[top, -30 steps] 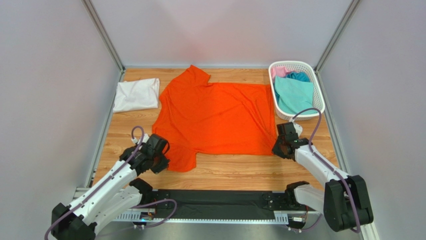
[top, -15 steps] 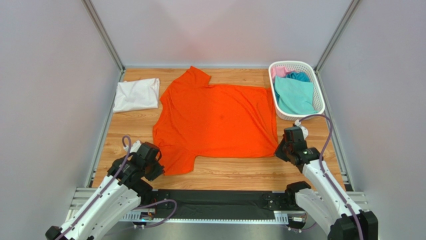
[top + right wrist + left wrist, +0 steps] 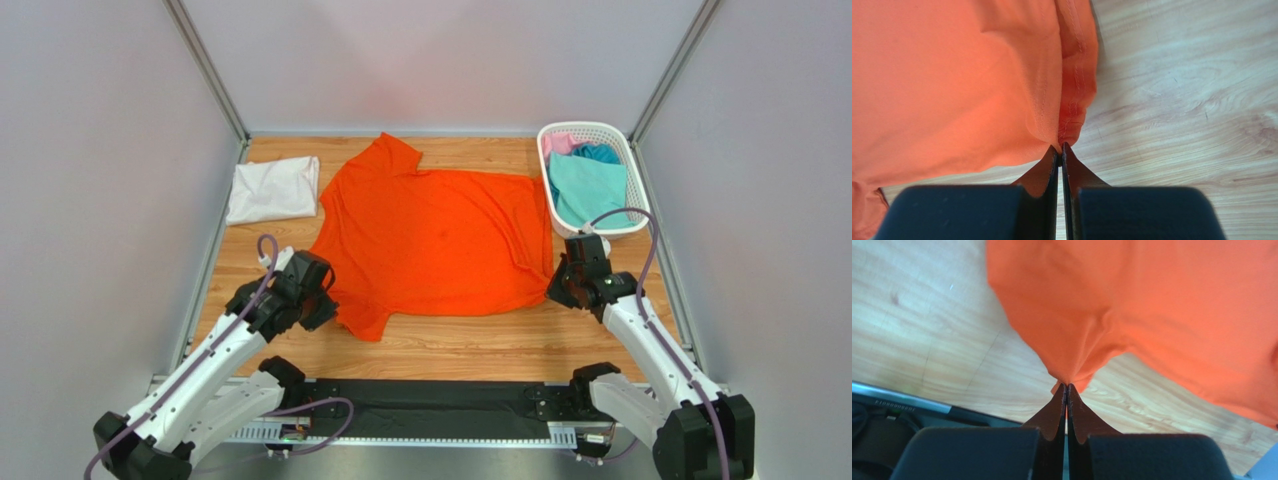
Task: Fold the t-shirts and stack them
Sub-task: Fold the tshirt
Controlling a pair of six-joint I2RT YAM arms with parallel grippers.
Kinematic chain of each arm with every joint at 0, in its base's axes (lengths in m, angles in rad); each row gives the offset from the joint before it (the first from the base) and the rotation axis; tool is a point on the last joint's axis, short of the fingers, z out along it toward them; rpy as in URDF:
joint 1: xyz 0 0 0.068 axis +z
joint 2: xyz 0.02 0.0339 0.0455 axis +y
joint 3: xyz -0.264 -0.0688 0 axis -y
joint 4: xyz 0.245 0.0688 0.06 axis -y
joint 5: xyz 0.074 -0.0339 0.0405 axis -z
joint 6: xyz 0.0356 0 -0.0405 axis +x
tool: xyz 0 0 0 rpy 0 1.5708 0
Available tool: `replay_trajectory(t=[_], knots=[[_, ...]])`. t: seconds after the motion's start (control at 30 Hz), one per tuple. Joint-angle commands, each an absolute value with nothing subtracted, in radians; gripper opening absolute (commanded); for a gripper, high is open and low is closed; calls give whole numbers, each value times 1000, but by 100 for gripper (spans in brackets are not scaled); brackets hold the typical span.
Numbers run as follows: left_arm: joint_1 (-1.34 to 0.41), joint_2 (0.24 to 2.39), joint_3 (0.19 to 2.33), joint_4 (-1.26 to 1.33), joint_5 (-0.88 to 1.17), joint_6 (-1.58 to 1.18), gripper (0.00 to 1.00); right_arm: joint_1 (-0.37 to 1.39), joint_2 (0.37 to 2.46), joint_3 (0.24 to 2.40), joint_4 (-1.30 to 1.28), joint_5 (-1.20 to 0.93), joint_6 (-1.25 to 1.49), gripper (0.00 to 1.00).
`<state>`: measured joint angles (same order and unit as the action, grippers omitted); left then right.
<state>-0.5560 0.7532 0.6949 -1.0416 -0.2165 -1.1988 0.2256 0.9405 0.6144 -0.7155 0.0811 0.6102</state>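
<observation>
As left claw [image 3: 1066, 386] pinches the orange t-shirt [image 3: 440, 240], right claw [image 3: 1060, 145] pinching its hem corner

orange t-shirt [image 3: 435, 240] spread out; white t-shirt [image 3: 272, 189] folded

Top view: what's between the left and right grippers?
The orange shirt spans that stretch, lying on the table, as the top view shows. The left gripper and right gripper are each shut on its near edge, clear in the wrist views.
</observation>
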Motion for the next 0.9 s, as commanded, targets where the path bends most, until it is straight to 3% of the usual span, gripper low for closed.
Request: replay_trajectory(t=[0.0,0.17,0.87], knots=[[-558,846,823,-942,-291,-1102,0,222,980,718,-706,106,565,3],[-531,977,963,-913,-344,-1028,0,222,1090,808,-706,126,542,3],[-299,1454,1316,-710,-196,-801,0,172,1430,1124,-701,190,494,7]])
